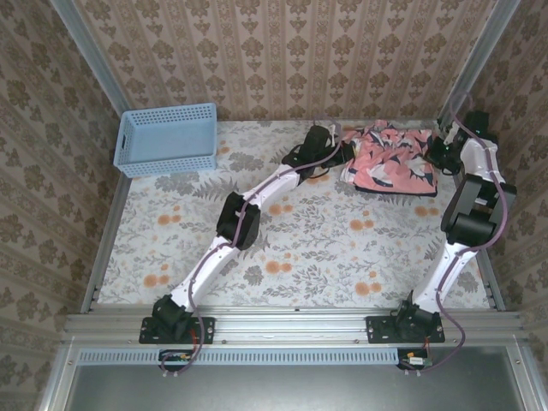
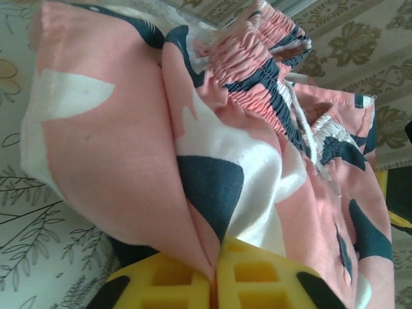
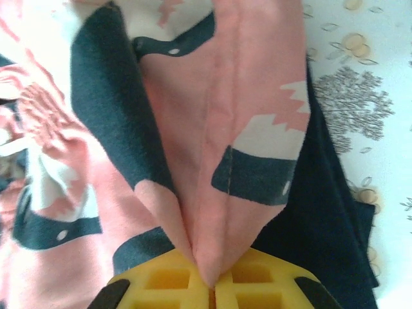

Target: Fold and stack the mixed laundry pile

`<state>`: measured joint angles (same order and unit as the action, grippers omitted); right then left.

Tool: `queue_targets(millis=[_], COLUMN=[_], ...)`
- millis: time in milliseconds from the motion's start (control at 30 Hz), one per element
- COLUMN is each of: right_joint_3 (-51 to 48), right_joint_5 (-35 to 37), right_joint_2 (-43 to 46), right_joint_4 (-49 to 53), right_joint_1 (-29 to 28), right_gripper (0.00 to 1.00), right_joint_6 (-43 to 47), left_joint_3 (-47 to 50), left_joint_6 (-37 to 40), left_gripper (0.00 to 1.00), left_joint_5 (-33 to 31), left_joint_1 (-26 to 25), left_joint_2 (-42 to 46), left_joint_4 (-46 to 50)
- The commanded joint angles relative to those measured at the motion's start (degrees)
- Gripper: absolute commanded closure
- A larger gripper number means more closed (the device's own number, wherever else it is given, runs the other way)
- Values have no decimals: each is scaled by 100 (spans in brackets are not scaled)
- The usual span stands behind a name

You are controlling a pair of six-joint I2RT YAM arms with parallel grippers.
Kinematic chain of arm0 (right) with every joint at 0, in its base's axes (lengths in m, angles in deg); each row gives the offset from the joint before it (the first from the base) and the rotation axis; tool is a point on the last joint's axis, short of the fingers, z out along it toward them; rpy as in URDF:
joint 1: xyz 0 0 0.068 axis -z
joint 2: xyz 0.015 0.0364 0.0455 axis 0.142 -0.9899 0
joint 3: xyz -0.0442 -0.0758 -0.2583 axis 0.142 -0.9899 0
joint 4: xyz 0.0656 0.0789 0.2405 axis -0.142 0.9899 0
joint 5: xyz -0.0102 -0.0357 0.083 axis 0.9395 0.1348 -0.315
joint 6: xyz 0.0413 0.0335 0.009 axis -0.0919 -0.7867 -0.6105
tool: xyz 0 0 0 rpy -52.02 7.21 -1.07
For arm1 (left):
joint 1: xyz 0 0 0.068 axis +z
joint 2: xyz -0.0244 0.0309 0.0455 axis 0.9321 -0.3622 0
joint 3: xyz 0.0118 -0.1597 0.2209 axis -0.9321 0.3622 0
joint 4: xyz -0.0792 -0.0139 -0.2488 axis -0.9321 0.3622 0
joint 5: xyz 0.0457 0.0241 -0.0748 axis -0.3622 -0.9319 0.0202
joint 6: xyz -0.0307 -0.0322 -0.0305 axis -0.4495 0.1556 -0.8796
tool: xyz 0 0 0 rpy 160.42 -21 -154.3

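The coral-pink garment [image 1: 390,159] with navy and white leaf print lies at the table's far right, on top of the plain dark navy garment [image 1: 425,190], whose edge peeks out beneath it. My left gripper [image 1: 345,151] is at its left edge and my right gripper [image 1: 438,145] at its right edge. In the left wrist view the yellow jaws [image 2: 214,283] are shut on a pinched fold of the pink garment [image 2: 122,167], its elastic waistband bunched beyond. In the right wrist view the gripper [image 3: 211,290] is shut on a pink fold [image 3: 238,193], with the navy garment [image 3: 322,225] beneath.
A light blue perforated basket [image 1: 167,139] stands at the far left of the floral table [image 1: 282,248]. Patterned walls close in the back and both sides. The left arm stretches diagonally across the table's middle.
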<state>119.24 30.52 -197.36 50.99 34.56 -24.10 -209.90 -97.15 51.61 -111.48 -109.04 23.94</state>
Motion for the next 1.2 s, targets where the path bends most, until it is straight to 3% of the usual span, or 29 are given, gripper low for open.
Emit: queue_targets(millis=[0,33,67,100,167,200,300,500,700,800,967,1167], right_joint_3=[-115,-105,-90,-102,-196,-291,-637,-1566,-3694,-4787,-6505,-7440], right_joint_5=[426,462,474,473,588,668,960,1684,1843,2125,2508,2820], right_joint_2=[-151,-155,-142,-95,96,232,812,2133,3828,4594,5309,5088], right_joint_4=[-285,-287,-278,-276,-331,-384,-511,-696,-2029,-2828,-4502,-6313], right_joint_1=[102,103,103,103,103,103,73,-435,-1471,-2171,-2708,-3069], right_gripper=[74,63,48,29,6,0,0,0,0,0,0,0], right_joint_6=[-153,-185,-211,-224,-306,-343,-424,-292,-29,254,194,423], left_joint_3=[-227,-229,-228,-223,-221,-187,375,3113,5860,7243,9421,11300], left_joint_6=[-210,-232,-253,-263,-206,-103,477,1985,2705,2866,3207,3618], left_gripper=[75,59,33,1,0,0,0,0,0,0,0,0], left_joint_5=[-81,-61,-19,17,123,193,264,-526,-750,-776,-1099,-1775], left_joint_1=[21,22,22,35,53,75,163,383,890,1305,2288,3479], left_joint_2=[-78,-80,-76,-57,25,123,744,2996,5170,6273,8160,10065], left_joint_4=[-288,-288,-290,-247,-90,37,492,655,144,91,282,285])
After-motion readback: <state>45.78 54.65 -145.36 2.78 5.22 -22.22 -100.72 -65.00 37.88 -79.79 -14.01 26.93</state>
